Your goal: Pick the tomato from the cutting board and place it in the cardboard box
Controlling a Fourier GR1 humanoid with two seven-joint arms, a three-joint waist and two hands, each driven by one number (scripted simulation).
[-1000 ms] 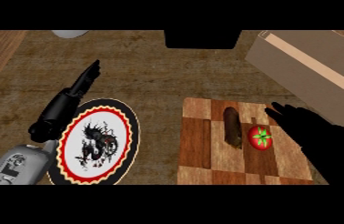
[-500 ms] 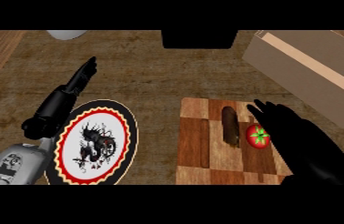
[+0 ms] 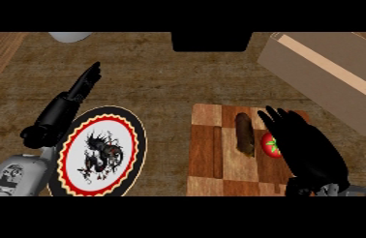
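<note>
A red tomato (image 3: 270,146) with a green stem lies on the wooden cutting board (image 3: 208,150) at the right. My right hand (image 3: 304,144) hovers over the board with straight fingers, covering the tomato's right part and holding nothing. The cardboard box (image 3: 322,72) stands at the far right, behind the board. At the left edge my left hand (image 3: 66,106) rests open, fingers pointing away from me.
A brown elongated vegetable (image 3: 244,133) lies on the board just left of the tomato. A round plate (image 3: 100,151) with a red zigzag rim and dark drawing sits at the left. A pale bowl (image 3: 70,36) and a dark object (image 3: 211,41) stand at the back.
My right hand has slid left over the cutting board and now hides part of the tomato. The left hand has hardly moved.
</note>
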